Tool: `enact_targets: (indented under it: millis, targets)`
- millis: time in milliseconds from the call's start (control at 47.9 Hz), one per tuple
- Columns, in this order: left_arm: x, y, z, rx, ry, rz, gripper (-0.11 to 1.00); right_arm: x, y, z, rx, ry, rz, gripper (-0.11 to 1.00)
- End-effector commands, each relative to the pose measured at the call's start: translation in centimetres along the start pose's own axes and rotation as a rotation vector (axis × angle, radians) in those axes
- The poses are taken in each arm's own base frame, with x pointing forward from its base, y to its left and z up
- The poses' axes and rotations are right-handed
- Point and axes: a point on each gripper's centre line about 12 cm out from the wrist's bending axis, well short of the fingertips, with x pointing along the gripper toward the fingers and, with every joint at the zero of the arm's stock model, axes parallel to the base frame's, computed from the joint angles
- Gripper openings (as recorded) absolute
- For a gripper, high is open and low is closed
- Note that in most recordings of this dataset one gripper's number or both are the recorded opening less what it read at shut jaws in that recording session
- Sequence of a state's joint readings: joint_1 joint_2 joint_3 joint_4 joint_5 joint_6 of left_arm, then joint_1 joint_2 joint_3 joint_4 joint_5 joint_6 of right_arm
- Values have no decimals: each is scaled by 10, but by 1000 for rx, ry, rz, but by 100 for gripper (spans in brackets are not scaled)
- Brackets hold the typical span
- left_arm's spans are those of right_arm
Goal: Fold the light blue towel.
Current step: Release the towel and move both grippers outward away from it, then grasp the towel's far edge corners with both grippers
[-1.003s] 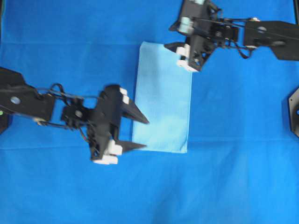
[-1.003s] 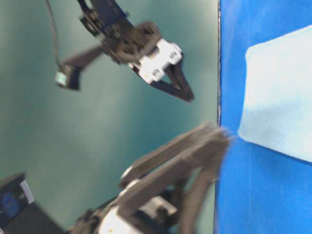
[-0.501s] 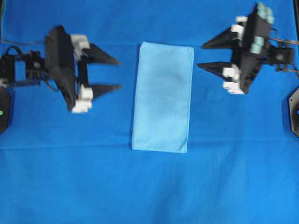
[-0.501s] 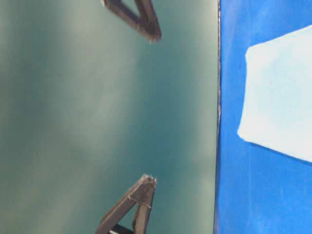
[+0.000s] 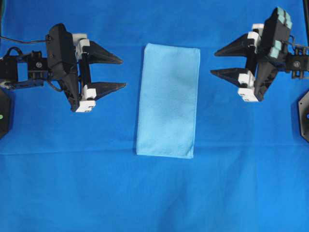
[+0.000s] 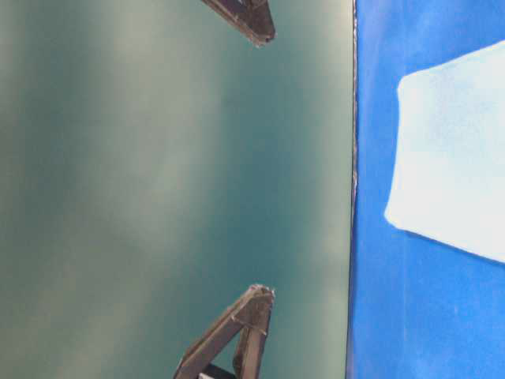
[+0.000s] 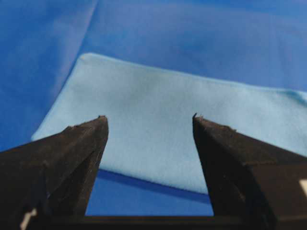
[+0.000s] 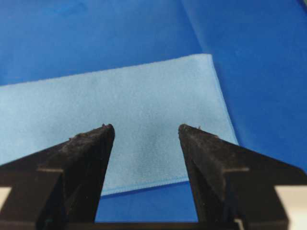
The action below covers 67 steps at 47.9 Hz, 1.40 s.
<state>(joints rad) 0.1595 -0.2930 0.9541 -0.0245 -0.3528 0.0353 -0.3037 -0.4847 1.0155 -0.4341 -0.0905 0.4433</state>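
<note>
The light blue towel (image 5: 168, 101) lies flat in the middle of the deep-blue covering as a tall narrow rectangle. It fills much of the left wrist view (image 7: 158, 129) and the right wrist view (image 8: 120, 115), and shows at the right edge of the table-level view (image 6: 454, 158). My left gripper (image 5: 121, 72) hovers to the towel's left, open and empty, its tips pointing at the towel. To the towel's right my right gripper (image 5: 213, 61) is open and empty too, facing it. Neither touches the towel. Only two finger tips (image 6: 256, 304) show at table level.
The deep-blue table covering (image 5: 154, 193) spreads under everything, with a fold line running across it just below the towel. A dark mount (image 5: 304, 116) sits at the right edge and another (image 5: 4, 113) at the left edge.
Both arms have drawn back from the towel, the left one leftward and up, the right one rightward. The towel stays flat and unmoved. Both grippers stay open.
</note>
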Motion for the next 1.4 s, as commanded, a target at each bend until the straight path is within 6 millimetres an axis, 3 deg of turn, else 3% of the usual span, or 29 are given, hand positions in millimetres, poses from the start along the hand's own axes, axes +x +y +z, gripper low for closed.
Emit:
enact_targets:
  millis: [0, 251, 501, 731, 940, 1149, 1253, 1379]
  targets:
    - [6, 5, 13, 0, -37, 15, 68, 9, -7, 10, 13, 2, -24, 60]
    - [43, 41, -1, -28, 36, 107, 69, 50, -42, 4, 20, 153, -134, 60]
    - [89, 75, -34, -62, 136, 176, 69, 90, -69, -29, 43, 300, -185, 60]
    - [119, 102, -73, -90, 218, 223, 69, 115, -86, -55, 76, 342, -187, 60]
    - [134, 117, -98, -107, 266, 247, 69, 129, -94, -72, 96, 367, -184, 60]
    - [132, 117, -105, -113, 288, 250, 66, 134, -95, -76, 97, 386, -187, 59]
    - [127, 116, -110, -116, 308, 249, 56, 133, -96, -77, 96, 399, -192, 45]
    - [123, 113, -114, -114, 321, 246, 27, 131, -96, -80, 91, 419, -199, 11]
